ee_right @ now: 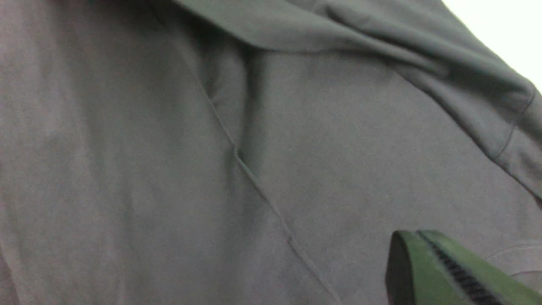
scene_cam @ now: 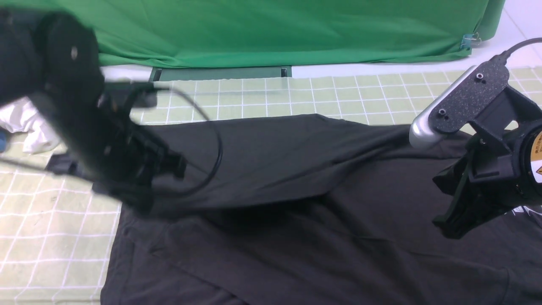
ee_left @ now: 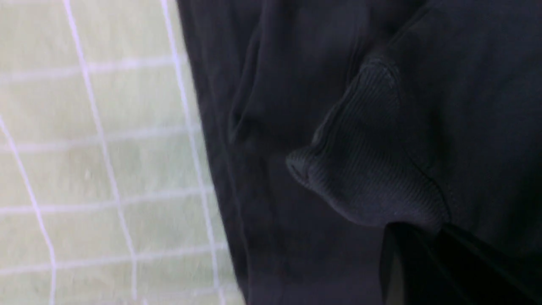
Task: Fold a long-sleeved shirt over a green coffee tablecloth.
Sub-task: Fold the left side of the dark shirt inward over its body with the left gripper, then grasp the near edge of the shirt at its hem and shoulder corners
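Observation:
The black long-sleeved shirt (scene_cam: 296, 237) lies spread on the pale green grid tablecloth (scene_cam: 55, 237). A sleeve is lifted and stretched across the body, from the left side toward the far right. My left gripper (scene_cam: 142, 203), blurred, holds that sleeve's end at the shirt's left edge. In the left wrist view the ribbed cuff (ee_left: 372, 169) sticks out of the left gripper (ee_left: 417, 237), which is shut on it beside the tablecloth (ee_left: 93, 161). My right gripper (scene_cam: 451, 226) hangs over the shirt's right part. It is shut with nothing in it (ee_right: 423, 245), above the dark shirt (ee_right: 169, 169).
A plain deep-green cloth (scene_cam: 275, 29) hangs along the back, held by a clip (scene_cam: 468, 41). A white garment (scene_cam: 29, 127) lies at the far left behind my left arm. A black cable (scene_cam: 216, 148) loops from the left arm over the shirt. A white neck label peeks out by the right arm.

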